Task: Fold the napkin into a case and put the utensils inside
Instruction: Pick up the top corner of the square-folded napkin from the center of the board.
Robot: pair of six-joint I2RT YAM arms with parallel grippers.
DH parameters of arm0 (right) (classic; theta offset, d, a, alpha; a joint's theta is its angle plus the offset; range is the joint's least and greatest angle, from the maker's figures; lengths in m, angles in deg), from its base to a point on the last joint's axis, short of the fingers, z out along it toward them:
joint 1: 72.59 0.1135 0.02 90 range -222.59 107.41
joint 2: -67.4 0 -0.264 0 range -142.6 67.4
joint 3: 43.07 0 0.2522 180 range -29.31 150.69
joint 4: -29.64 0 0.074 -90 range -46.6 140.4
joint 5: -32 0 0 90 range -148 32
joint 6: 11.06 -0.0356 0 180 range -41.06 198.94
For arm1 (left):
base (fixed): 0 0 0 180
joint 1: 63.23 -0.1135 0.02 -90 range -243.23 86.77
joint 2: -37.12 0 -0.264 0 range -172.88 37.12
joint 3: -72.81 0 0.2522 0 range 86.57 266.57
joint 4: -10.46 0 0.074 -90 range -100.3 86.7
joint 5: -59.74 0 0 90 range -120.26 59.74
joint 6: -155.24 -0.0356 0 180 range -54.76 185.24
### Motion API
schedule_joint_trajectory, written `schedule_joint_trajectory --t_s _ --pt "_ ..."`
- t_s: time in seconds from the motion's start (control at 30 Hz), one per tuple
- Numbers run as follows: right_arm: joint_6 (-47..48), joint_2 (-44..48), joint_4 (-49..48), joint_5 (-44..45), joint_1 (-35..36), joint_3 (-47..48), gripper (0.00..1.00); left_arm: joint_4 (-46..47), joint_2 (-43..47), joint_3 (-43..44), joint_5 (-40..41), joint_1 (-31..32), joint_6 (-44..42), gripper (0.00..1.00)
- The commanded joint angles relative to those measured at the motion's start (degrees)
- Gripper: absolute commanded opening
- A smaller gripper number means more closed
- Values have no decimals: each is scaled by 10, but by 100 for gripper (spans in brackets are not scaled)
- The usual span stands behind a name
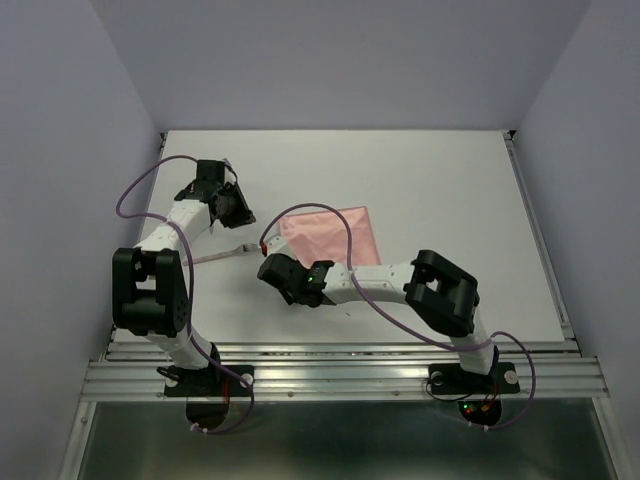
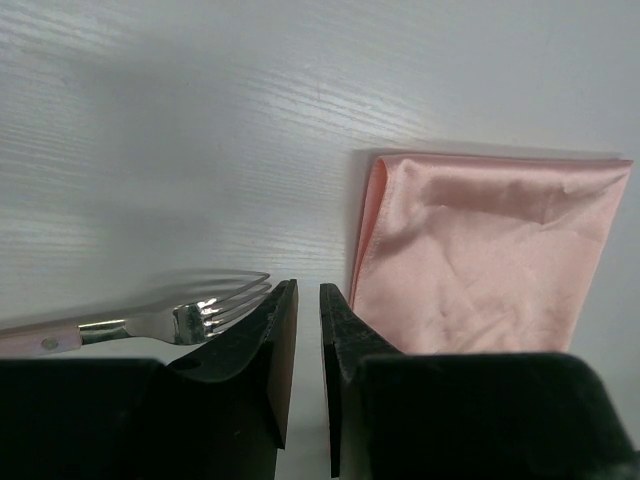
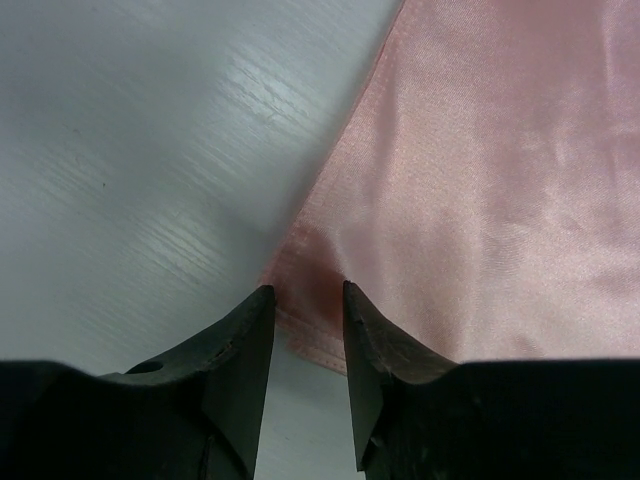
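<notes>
The salmon-pink napkin (image 1: 335, 235) lies flat on the white table, folded into a rectangle. In the right wrist view the napkin (image 3: 480, 180) has its near corner between my right gripper's (image 3: 308, 290) jaws, which stand a little apart around it. In the top view my right gripper (image 1: 275, 262) is at the napkin's near left corner. A fork (image 2: 170, 320) with a pale pink handle lies left of my left gripper (image 2: 308, 290), whose jaws are nearly together with nothing between them. The napkin (image 2: 480, 250) lies to its right. In the top view the fork (image 1: 225, 253) lies near the left gripper (image 1: 243, 210).
The white table (image 1: 450, 180) ends at a metal rail (image 1: 340, 375) in front. Grey walls stand on the left, back and right. Purple cables loop over both arms. No other utensil shows.
</notes>
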Motion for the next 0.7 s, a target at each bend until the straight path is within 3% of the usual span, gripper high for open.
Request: schedule_joint_trajectory --t_s 0.0,0.17,0.33,0.67 --pt "-4 -10 -3 20 7 23 38 8 15 -10 -10 -2 -12 27" --pt "-8 -7 -4 20 7 27 26 9 17 -13 -10 -3 -13 27" --pt "-10 1 -5 25 7 27 1 8 20 -13 -8 -2 -14 27" --pt "-12 36 -16 67 7 9 1 5 17 -11 -5 -2 -14 27"
